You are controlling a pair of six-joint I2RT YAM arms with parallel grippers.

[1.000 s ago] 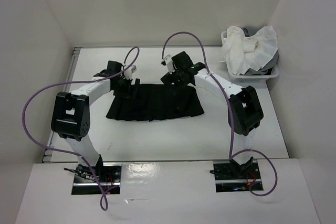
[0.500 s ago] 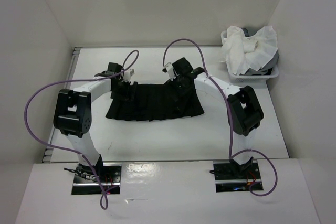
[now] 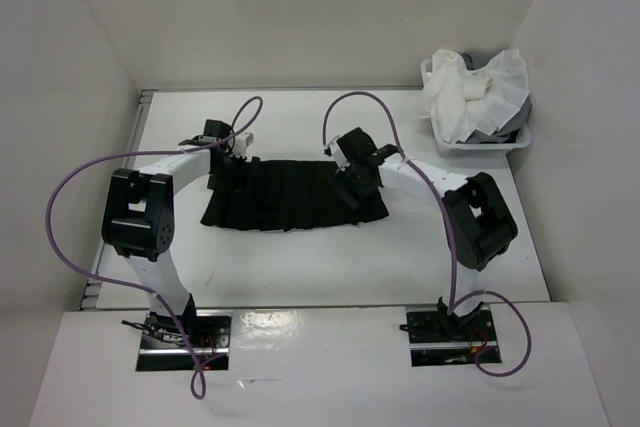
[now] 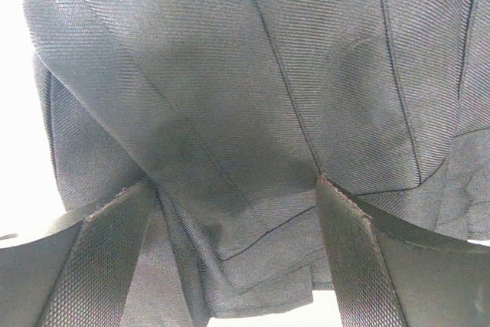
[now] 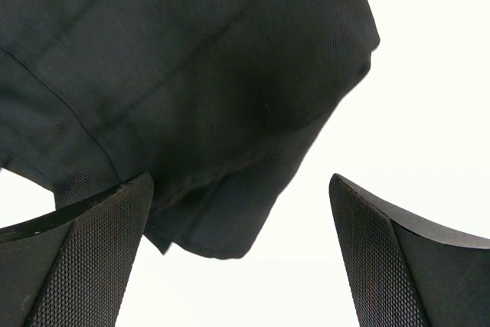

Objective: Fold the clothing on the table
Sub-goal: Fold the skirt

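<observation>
The clothing (image 3: 285, 202), a black pleated skirt, lies spread flat on the white table (image 3: 300, 267). My left gripper (image 3: 237, 169) is down at its far left corner. In the left wrist view the skirt's fabric (image 4: 253, 97) fills the frame, and the left gripper (image 4: 236, 183) stands open with the cloth's edge between its fingers (image 4: 99, 258). My right gripper (image 3: 352, 179) sits over the skirt's right end. In the right wrist view the right gripper (image 5: 240, 178) is open, a rounded corner of the skirt (image 5: 176, 74) reaching in beside its left finger, with bare table by the right finger (image 5: 383, 258).
A small white basket (image 3: 478, 145) heaped with white and grey cloths (image 3: 470, 87) stands at the table's far right corner. White walls enclose the table on the left, back and right. Purple cables loop above both arms.
My right gripper has moved from the skirt's far edge rightward and nearer, onto the right end. The left gripper has shifted only slightly. The skirt lies as before.
</observation>
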